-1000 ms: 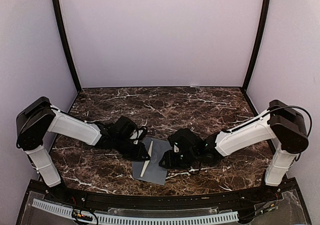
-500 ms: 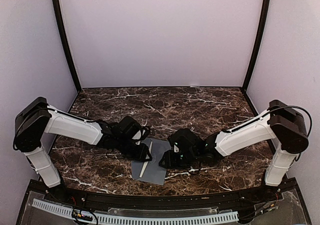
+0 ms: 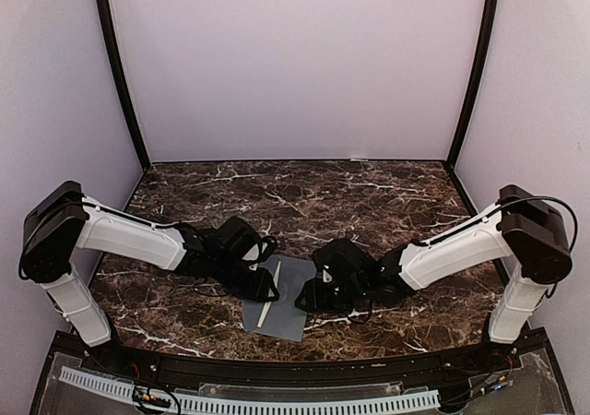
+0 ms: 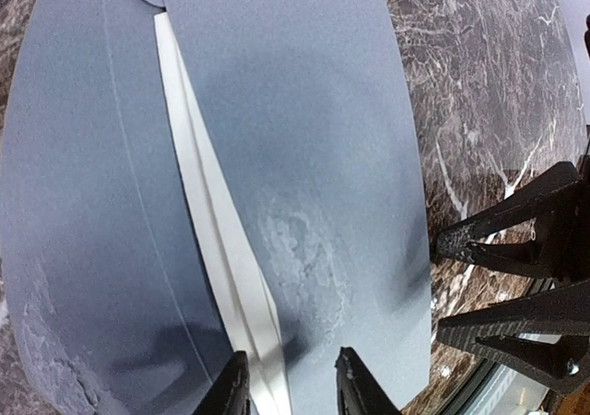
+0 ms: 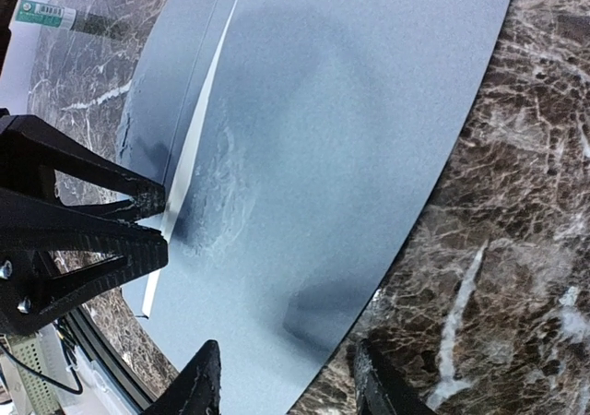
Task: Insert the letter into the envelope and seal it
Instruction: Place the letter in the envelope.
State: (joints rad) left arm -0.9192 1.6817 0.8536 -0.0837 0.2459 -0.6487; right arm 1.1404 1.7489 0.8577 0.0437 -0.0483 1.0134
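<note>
A plain, unmarked grey-blue envelope (image 3: 291, 297) lies flat by the middle of the marble table's (image 3: 369, 194) near edge, with a thin cream strip of the letter (image 4: 214, 226) showing beside its flap. The left gripper (image 4: 291, 387) and right gripper (image 5: 290, 383) are low over it, fingers apart, clamping nothing. The print on a small green label (image 5: 44, 14) is unreadable.

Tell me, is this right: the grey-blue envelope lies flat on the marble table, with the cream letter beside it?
No. The letter is tucked inside the envelope, only a thin strip showing at the flap, as the left wrist view shows. The envelope does lie flat on the marble table.
</note>
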